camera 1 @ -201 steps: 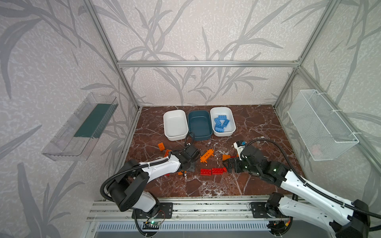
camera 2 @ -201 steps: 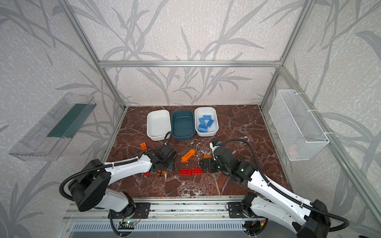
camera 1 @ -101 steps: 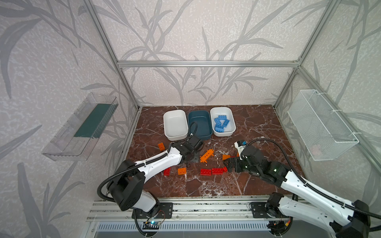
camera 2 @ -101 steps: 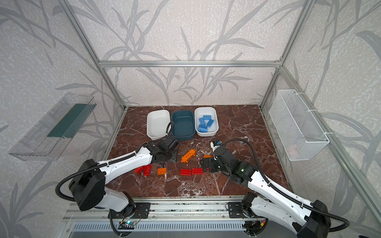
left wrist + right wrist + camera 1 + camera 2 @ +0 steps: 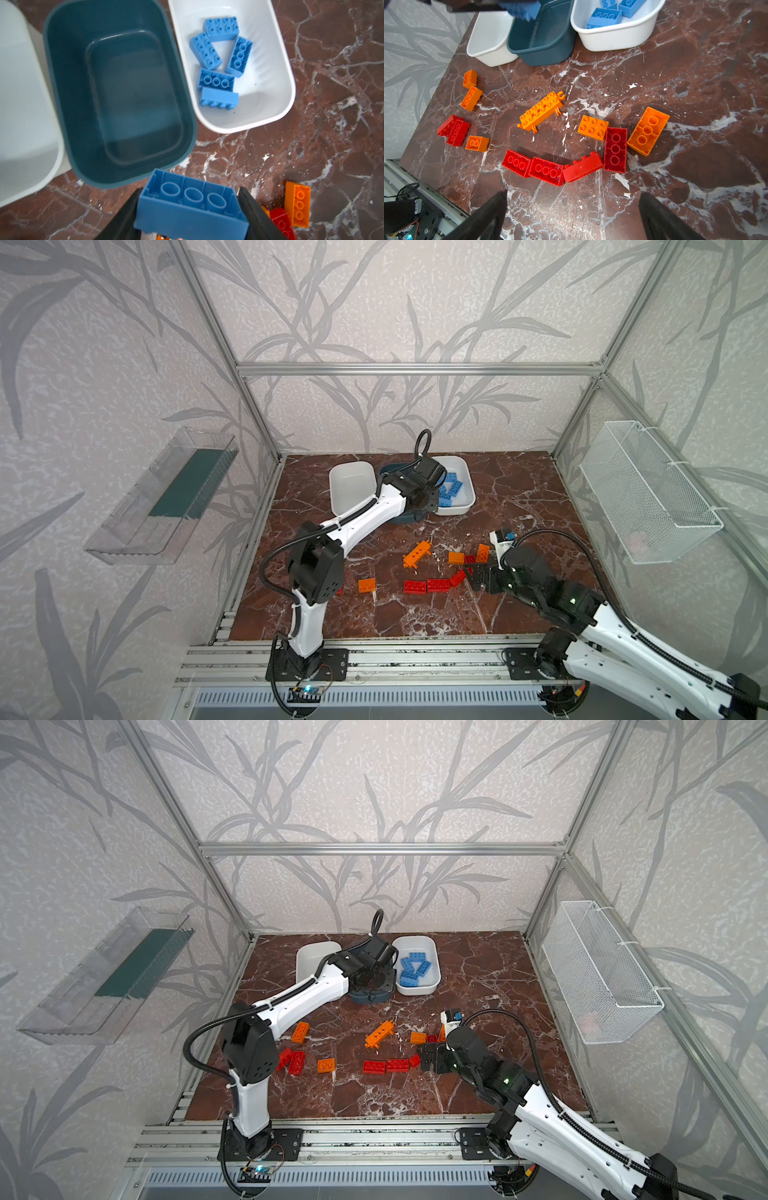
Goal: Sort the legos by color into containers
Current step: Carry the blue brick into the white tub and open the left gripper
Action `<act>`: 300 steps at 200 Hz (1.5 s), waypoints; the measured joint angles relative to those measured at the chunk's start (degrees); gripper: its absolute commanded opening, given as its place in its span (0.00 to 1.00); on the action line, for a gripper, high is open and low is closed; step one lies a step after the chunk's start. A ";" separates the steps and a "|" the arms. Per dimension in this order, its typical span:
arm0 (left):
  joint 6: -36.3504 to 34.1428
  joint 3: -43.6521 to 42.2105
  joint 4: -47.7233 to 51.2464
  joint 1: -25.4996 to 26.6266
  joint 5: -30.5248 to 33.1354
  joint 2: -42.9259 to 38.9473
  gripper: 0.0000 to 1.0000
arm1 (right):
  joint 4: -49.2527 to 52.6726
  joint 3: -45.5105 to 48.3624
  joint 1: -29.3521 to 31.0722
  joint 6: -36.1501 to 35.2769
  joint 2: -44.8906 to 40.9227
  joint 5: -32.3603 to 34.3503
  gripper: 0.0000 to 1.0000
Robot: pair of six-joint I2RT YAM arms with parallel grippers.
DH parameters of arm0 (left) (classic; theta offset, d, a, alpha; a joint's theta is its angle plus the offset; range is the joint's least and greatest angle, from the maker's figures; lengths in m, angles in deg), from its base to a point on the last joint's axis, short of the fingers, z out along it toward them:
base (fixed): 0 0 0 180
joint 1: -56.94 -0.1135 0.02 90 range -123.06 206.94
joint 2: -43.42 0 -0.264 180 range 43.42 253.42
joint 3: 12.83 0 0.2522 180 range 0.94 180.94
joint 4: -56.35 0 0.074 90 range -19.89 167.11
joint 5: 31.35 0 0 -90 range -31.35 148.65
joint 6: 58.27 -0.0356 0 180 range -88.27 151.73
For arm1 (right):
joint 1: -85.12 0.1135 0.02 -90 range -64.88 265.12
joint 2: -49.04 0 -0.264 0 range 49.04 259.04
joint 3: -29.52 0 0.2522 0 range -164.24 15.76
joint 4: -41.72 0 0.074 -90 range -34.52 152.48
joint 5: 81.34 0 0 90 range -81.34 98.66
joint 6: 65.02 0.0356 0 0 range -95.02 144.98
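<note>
Two black fingers (image 5: 255,216) of the left gripper (image 5: 190,209) are clamped on the short ends of a blue brick (image 5: 193,199). It is held with its hollow underside toward the wrist camera. In both top views that left gripper (image 5: 419,499) hangs above the near end of the dark teal tub (image 5: 60,83), the middle of three tubs set side by side at the back of the table (image 5: 519,497).

Touching the teal tub on its right in both top views is a white tub (image 5: 286,79). Five blue bricks (image 5: 205,49) lie jumbled in it, some studs up, some upside down, one on its side. On the other side of the teal tub stands the second white tub (image 5: 351,485).

Over to the right gripper (image 5: 571,207): jaws spread wide, nothing between them, low over the table at the near right. Just ahead of it is a ragged row of red bricks (image 5: 546,170). Two lie hollow side up, a third is tipped on its side, and a darker red one (image 5: 615,149) stands across the row's end. An orange brick (image 5: 648,131) and a shorter orange brick (image 5: 592,127) flank that dark one.

Further out, the long orange piece (image 5: 542,110) with side pegs lies alone, slanted, mid-table. Beyond it, near the left arm's base, is a loose cluster of three small orange bricks (image 5: 471,98) and two red ones (image 5: 453,129) touching each other.
</note>
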 measured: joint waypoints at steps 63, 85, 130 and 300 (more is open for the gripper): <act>-1.38 39.06 6.51 -0.68 -1.29 26.16 0.46 | -0.02 0.07 -8.24 -0.68 0.42 -5.16 0.99; -1.16 41.53 6.05 -1.36 -3.04 30.18 0.48 | -1.27 1.09 -10.71 -0.57 0.92 -7.50 0.99; -0.02 41.53 2.12 -3.26 -7.61 33.88 0.74 | -2.51 2.99 -14.38 -0.39 3.63 -10.95 0.99; 1.86 -27.91 -14.51 -3.76 5.40 -21.94 0.94 | -0.02 -3.52 -2.34 -4.17 4.72 -8.55 0.99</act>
